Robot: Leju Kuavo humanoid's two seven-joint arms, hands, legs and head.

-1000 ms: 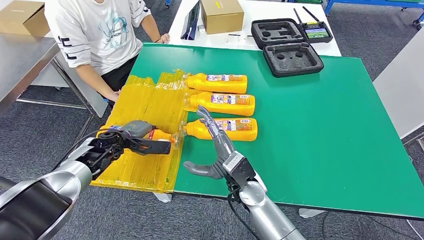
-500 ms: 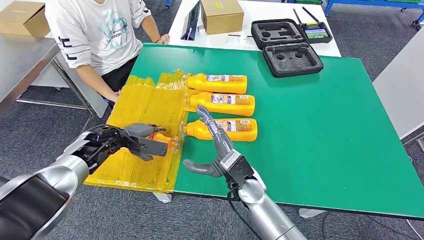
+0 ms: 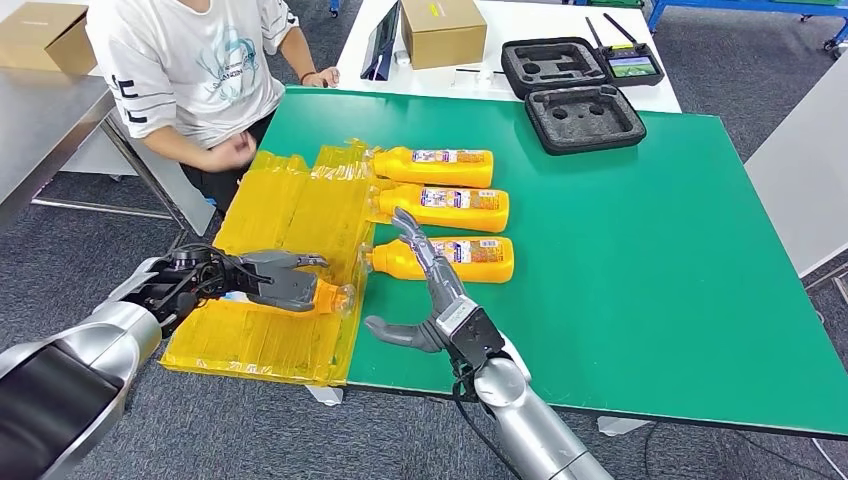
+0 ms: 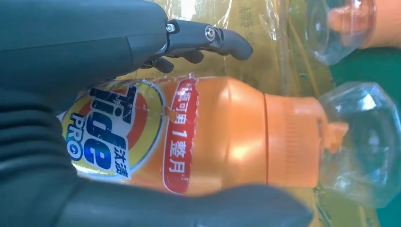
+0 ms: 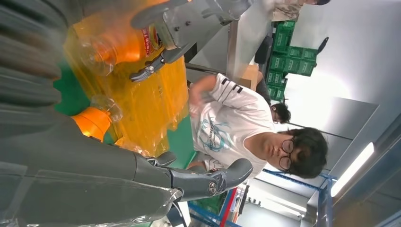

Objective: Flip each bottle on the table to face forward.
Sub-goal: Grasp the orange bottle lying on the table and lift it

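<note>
Fingers, left: on my left hand they are open round an orange plastic detergent bottle with a clear faceted cap; from the left wrist camera I see the thumb under it and a dark finger over the top, but it is not held.
Fingers, right: on my right hand they are spread wide, thumb out to the side, holding nothing; the long fingers reach up over the neck end of the nearest lying bottle, and I cannot tell whether they touch it.
Left bottle: it lies sideways under the left hand on the crumpled yellow plastic film, cap pointing toward the right hand; its printed round logo label faces the wrist camera.
Other bottles: three orange bottles lie on their sides in a column on the green table top, necks on the film's edge: the far one, the middle one, the near one, just beside each other.
Person: someone in a white printed T-shirt sits at the table's far left corner.
Beyond: two black foam-lined case halves and a brown cardboard box.
</note>
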